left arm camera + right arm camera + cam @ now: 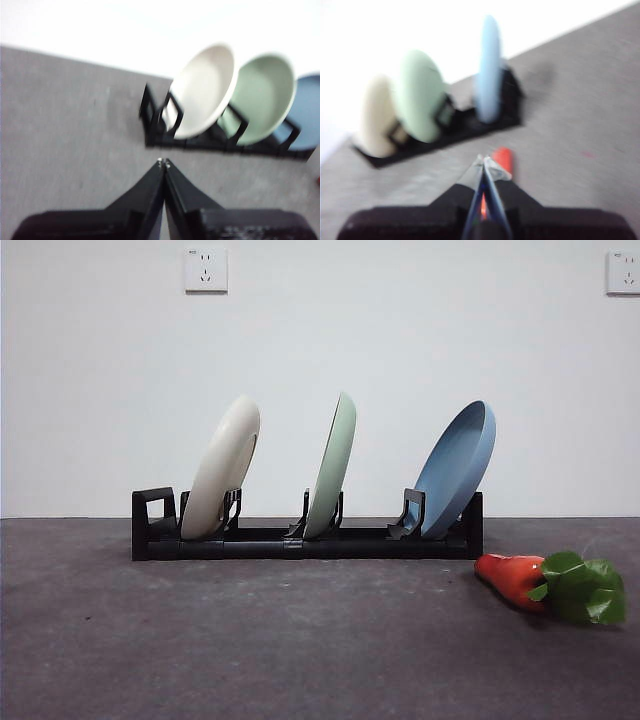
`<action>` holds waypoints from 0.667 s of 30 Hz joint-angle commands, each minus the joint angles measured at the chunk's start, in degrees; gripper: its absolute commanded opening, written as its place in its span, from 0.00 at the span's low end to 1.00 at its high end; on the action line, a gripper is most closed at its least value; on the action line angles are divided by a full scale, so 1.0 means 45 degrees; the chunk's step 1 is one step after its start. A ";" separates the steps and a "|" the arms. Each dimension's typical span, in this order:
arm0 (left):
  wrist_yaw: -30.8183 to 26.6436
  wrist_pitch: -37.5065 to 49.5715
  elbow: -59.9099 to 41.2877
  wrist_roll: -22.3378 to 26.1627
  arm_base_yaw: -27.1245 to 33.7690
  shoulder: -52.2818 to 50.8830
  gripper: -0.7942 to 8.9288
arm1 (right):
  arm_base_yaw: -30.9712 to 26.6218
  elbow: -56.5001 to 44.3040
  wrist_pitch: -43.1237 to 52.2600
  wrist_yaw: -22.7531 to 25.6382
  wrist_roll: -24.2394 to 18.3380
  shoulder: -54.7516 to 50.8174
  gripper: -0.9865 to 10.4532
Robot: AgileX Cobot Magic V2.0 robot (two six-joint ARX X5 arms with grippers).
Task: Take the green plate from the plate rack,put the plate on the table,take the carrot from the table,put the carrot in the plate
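Note:
The green plate [333,465] stands on edge in the middle slot of the black plate rack [300,540], between a cream-white plate [222,468] and a blue plate [458,468]. The carrot [515,577] lies on the grey table [250,640] at the right, in front of the rack's right end, leaves to the right. Neither gripper shows in the front view. My left gripper [163,162] is shut and empty, above the table short of the rack [220,142] and green plate [262,97]. My right gripper [485,161] is shut and empty, above the carrot [503,157]; the green plate [420,95] stands beyond.
Two wall sockets [205,270] are on the white wall behind the rack. The rack has an unfilled slot at its left end [155,510].

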 commanded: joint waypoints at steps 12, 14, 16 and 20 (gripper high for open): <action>0.2545 -0.2278 0.4022 -0.0151 0.0024 0.2123 0.08 | 0.0010 0.4945 -0.3633 -0.1919 -0.1307 0.3555 0.08; 0.3167 -0.2492 0.4609 -0.0121 0.0024 0.2735 0.08 | 0.0010 0.5906 -0.4493 -0.2380 -0.1991 0.4415 0.08; 0.3779 -0.2691 0.5139 -0.0112 0.0024 0.3313 0.08 | 0.0010 0.6781 -0.5333 -0.2769 -0.2560 0.5236 0.08; 0.5071 -0.3128 0.6067 0.0160 0.0024 0.4396 0.08 | 0.0015 0.8471 -0.7077 -0.3507 -0.3832 0.6834 0.08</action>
